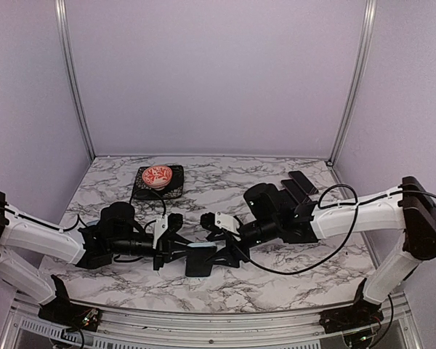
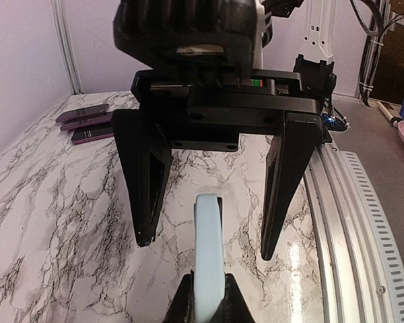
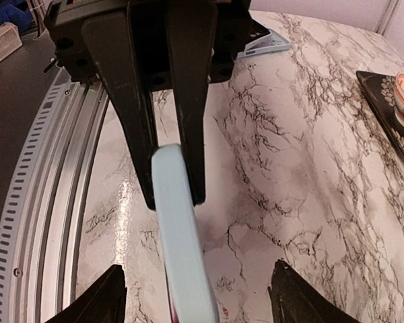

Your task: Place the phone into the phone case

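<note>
Gripping a light blue phone case (image 3: 178, 242) held on edge, the left gripper (image 3: 173, 195) has its fingers closed on it over the marble table (image 1: 225, 182), near the front middle. The right gripper (image 2: 205, 245) faces it, fingers spread wide on either side, not touching. Three dark phones (image 2: 87, 122) lie at the far right corner.

The desk (image 1: 276, 254) is white marble veined in grey and black. The left end effector (image 3: 173, 195) and the right end effector (image 3: 205, 296) are both black, on white arms (image 1: 43, 236) with black joints. The phone case (image 2: 209, 249) is pale blue. The bowl (image 1: 158, 175) carries a red-and-white pattern, and the mat (image 1: 176, 187) under it is black with fine pale speckling. The phones (image 2: 87, 123) are dark with purplish edges. The walls (image 1: 218, 73) are lilac and the rail (image 2: 350, 222) is silver.
</note>
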Tool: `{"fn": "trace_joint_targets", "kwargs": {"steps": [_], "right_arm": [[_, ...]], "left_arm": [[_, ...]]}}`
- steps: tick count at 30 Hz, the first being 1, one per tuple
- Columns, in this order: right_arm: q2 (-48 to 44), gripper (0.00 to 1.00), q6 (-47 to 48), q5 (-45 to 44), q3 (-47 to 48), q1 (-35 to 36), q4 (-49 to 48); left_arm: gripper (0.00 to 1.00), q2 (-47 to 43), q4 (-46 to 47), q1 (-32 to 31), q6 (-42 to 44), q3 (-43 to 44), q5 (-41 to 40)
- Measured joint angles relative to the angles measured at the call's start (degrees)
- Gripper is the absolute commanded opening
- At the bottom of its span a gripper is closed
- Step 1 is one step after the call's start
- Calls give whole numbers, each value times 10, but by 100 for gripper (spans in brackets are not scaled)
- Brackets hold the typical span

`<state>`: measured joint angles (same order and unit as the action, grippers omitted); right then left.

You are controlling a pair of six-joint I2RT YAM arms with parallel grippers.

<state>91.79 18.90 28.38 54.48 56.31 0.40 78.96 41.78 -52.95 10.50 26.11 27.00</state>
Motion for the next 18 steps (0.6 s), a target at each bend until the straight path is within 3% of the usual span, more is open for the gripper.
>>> {"fn": "trace_joint_targets", "kwargs": {"steps": [9, 11, 15, 16, 18], "right_arm": [[-4, 21, -66, 12, -71, -7, -111], [-4, 0, -72, 16, -72, -9, -126], [-4, 0, -63, 30, -76, -10, -136], [-4, 0, -60, 33, -76, -10, -136], [-4, 0, -55, 34, -76, -10, -135]], "left_arm": [[0, 0, 0, 0, 0, 0, -1], [0, 0, 0, 0, 0, 0, -2], [0, 0, 1, 0, 5, -2, 3], [5, -1, 1, 0, 5, -2, 4], [29, -1, 1, 0, 6, -2, 5]]}}
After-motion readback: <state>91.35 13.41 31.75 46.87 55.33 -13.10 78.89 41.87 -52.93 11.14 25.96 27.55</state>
